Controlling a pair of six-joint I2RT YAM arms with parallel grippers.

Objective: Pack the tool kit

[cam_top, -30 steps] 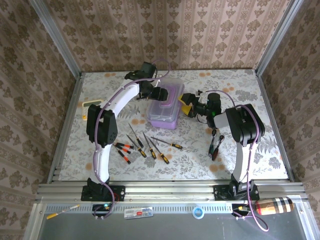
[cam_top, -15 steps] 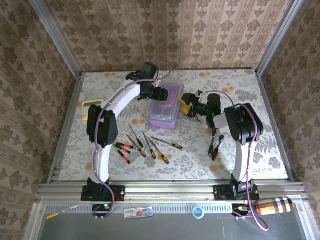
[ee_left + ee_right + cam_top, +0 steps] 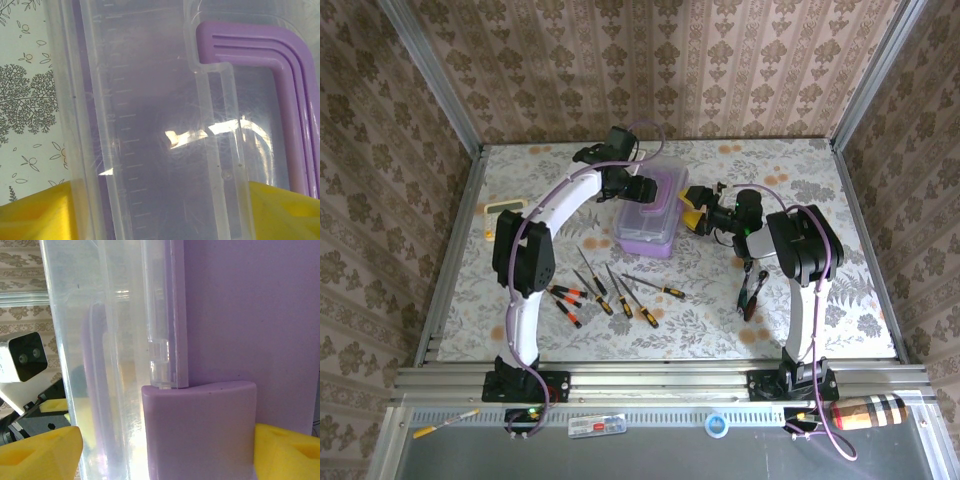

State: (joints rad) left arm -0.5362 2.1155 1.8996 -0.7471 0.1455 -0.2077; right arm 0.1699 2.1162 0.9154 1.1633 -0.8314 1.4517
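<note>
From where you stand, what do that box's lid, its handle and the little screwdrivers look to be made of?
The lid is probably clear plastic: you can see through it, and it has fine scratches and glare. The handle looks like opaque purple plastic, matte, with moulded ridges. The screwdrivers have thin dark shafts, likely metal, and orange-and-black grips, perhaps plastic, but they are too small to confirm.

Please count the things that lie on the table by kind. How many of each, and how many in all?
screwdrivers: about 8, some overlap
pliers: 1
purple box: 1
calculator: 1
Total: about 11
</note>
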